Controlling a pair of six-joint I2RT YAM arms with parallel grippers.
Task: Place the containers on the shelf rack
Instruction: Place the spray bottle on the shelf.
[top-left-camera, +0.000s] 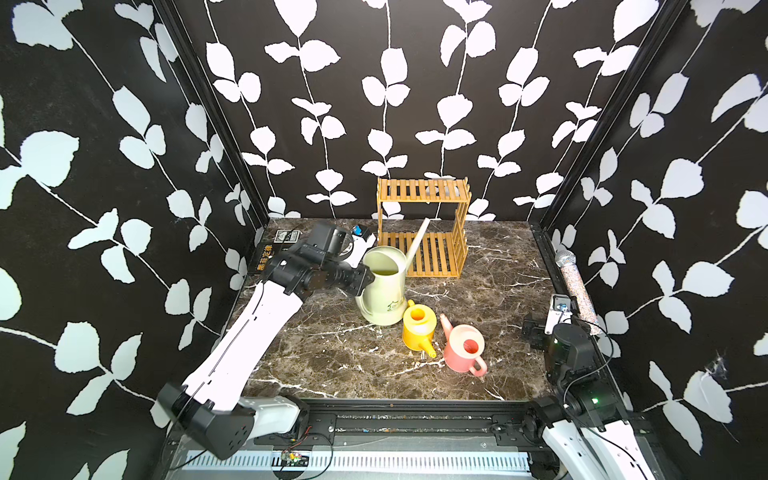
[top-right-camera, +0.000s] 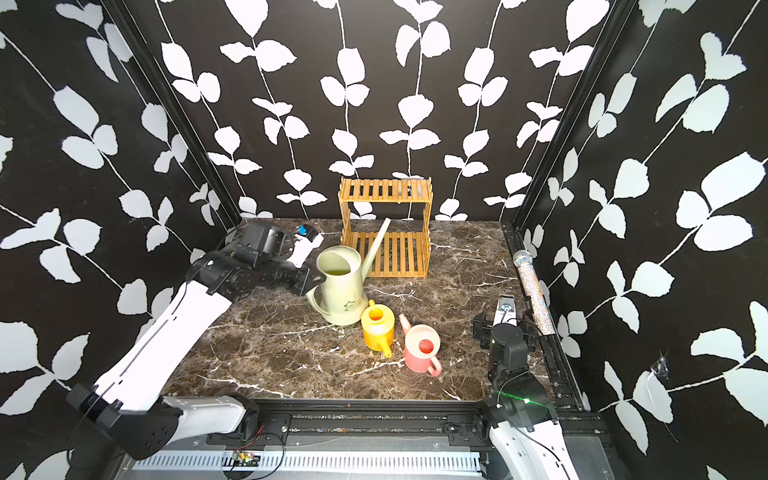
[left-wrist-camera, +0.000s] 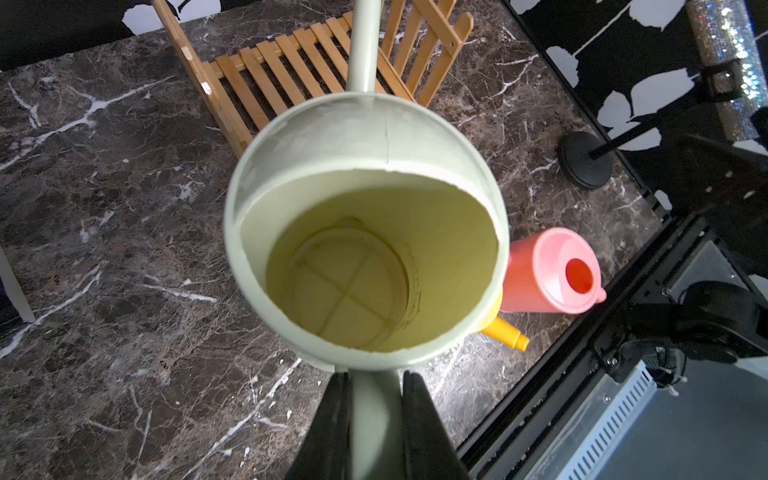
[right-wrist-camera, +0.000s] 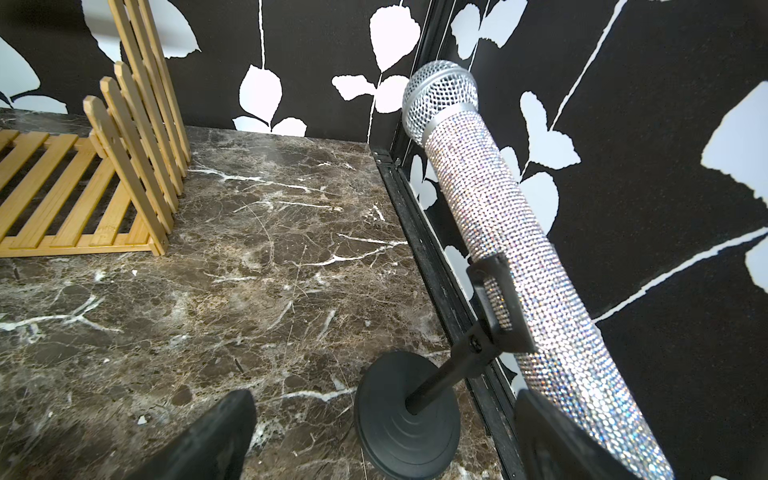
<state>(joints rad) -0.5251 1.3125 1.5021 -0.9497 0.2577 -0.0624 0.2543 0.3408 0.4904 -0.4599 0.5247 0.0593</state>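
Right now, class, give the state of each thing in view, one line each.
Green watering can: upright, empty, handle gripped.
Left gripper: shut on its handle.
Yellow watering can: upright, free.
Pink watering can: upright, free.
Shelf rack: standing, no cans on it.
Right gripper: open, empty.
Microphone: clipped in stand.

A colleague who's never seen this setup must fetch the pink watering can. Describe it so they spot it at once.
Start at the bamboo shelf rack at the back of the marble table. Three watering cans trail from it toward the front edge: a tall green can, a small yellow can, then the pink can. It alone is pink, and sits nearest the front.
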